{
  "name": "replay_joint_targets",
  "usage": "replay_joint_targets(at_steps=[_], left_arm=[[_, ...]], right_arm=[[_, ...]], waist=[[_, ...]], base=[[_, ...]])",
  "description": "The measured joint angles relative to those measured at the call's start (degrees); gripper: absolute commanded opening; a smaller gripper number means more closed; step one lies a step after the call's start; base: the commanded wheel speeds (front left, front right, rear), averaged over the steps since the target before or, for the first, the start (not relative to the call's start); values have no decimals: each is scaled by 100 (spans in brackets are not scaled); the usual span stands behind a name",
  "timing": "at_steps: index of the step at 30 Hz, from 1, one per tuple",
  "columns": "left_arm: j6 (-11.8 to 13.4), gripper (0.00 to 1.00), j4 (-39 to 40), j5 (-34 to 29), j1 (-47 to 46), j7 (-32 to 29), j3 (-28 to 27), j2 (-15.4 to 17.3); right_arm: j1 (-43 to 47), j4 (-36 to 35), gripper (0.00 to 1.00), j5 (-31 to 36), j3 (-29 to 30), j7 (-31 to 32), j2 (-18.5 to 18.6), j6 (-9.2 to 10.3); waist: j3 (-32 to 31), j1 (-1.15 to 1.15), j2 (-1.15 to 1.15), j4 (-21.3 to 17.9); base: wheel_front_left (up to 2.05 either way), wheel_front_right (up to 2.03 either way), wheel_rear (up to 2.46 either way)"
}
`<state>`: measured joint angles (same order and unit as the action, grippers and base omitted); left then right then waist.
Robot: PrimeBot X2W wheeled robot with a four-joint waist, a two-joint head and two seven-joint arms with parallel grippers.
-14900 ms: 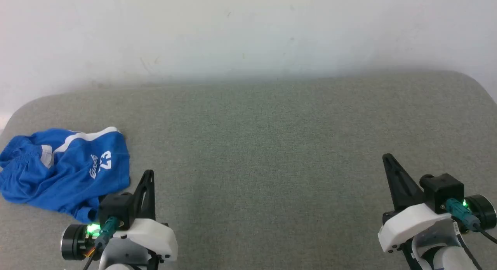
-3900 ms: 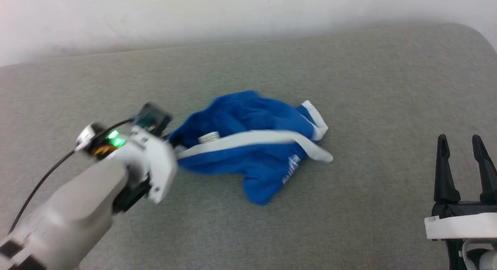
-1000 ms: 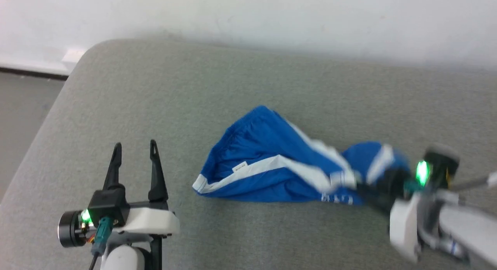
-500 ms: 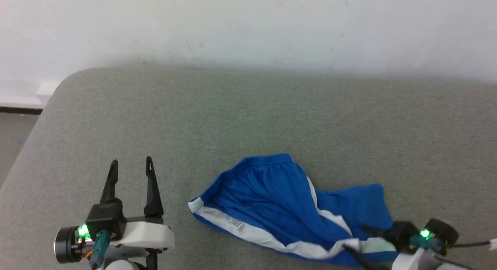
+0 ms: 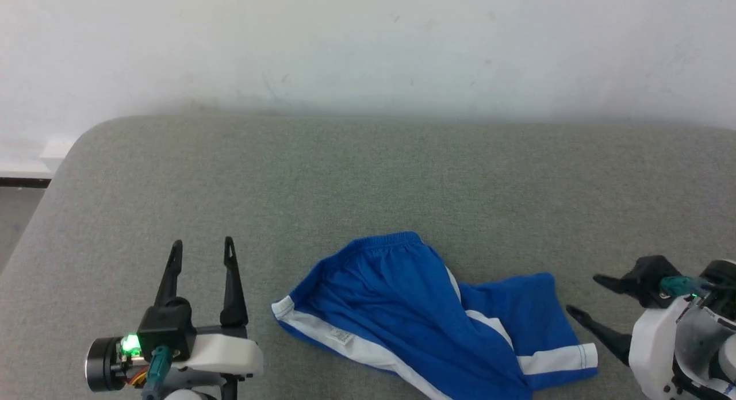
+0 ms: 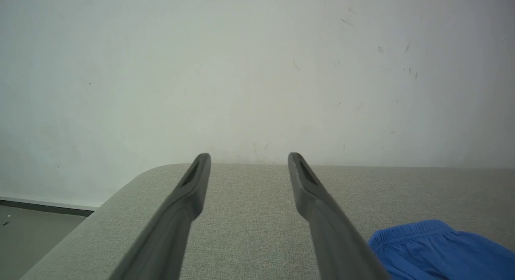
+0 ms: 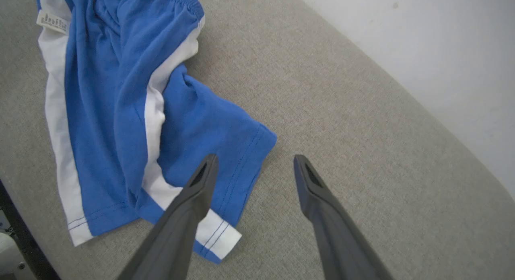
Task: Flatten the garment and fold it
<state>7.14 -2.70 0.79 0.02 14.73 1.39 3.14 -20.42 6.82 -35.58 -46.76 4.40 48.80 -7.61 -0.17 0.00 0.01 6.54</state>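
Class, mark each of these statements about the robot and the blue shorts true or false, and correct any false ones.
1. The right gripper is clamped on the shorts. False: its jaws stand open beside the leg hem, holding nothing.
2. The left gripper is open, apart from the shorts. True.
3. The shorts lie neatly folded on the grey surface. False: they lie unfolded and rumpled.
4. A small white tag sits on a white side stripe. True.

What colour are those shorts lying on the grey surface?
Royal blue shorts with white side stripes, clearest in the right wrist view.
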Motion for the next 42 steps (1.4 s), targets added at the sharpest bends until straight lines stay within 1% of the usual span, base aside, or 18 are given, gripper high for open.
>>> replay_joint_targets(at_steps=[4,7,13,16,17,18,20,23,26,30,33,37,39,42], left_arm=[[2,100,23,-3,-21,0,54,0],[7,100,29,-7,-54,0,115,-1],[75,100,44,-68,-230,0,246,-2],[108,100,43,-68,-271,0,259,-1],[118,100,43,-68,-270,0,261,0],[133,100,44,-68,-270,0,257,0],[151,100,46,-67,-270,0,256,1],[154,100,47,-67,-271,1,270,4],[157,100,80,-64,-300,0,327,4],[183,100,130,-31,-551,0,494,2],[235,100,179,35,-816,0,651,-1],[365,100,231,214,-1122,0,901,-4],[447,100,252,289,-1217,1,1021,-8],[564,100,271,339,-1304,0,1136,-10]], right_arm=[[-80,-9,100,-591,-171,1016,107,0],[-176,216,100,-959,-315,1446,-26,0],[-316,1243,100,-1076,-686,1567,-568,0],[-393,1481,100,-1183,-871,1484,-704,9],[-427,1473,37,-1267,-944,1426,-698,15],[-464,1447,0,-1335,-1003,1314,-667,27],[-602,1413,0,-1363,-1082,1021,-580,24],[-862,1213,0,-1649,-1032,686,-564,12],[-1402,972,0,-1824,-697,378,-399,7],[-2401,1095,0,-1859,-187,246,-238,7],[-2956,1574,0,-1950,31,321,-363,5],[-3625,2699,0,-1728,154,427,-637,7],[-3819,3259,0,-1517,79,571,-823,7],[-3890,3902,0,-1209,-203,728,-1092,7]], waist=[[105,0,0,51],[208,0,0,111],[443,1,0,266],[533,-1,0,355],[558,-1,0,381],[582,-1,0,400],[623,0,0,422],[649,1,0,442],[704,0,0,488],[863,1,0,580],[1035,1,0,683],[1324,2,0,846],[1476,2,0,937],[1686,2,0,1079]], base=[[0,0,0],[0,0,0],[0,0,0],[0,0,0],[0,0,0],[0,0,0],[0,0,0],[0,0,0],[0,0,0],[0,0,0],[0,0,0],[0,0,0],[0,0,0],[0,0,0]])
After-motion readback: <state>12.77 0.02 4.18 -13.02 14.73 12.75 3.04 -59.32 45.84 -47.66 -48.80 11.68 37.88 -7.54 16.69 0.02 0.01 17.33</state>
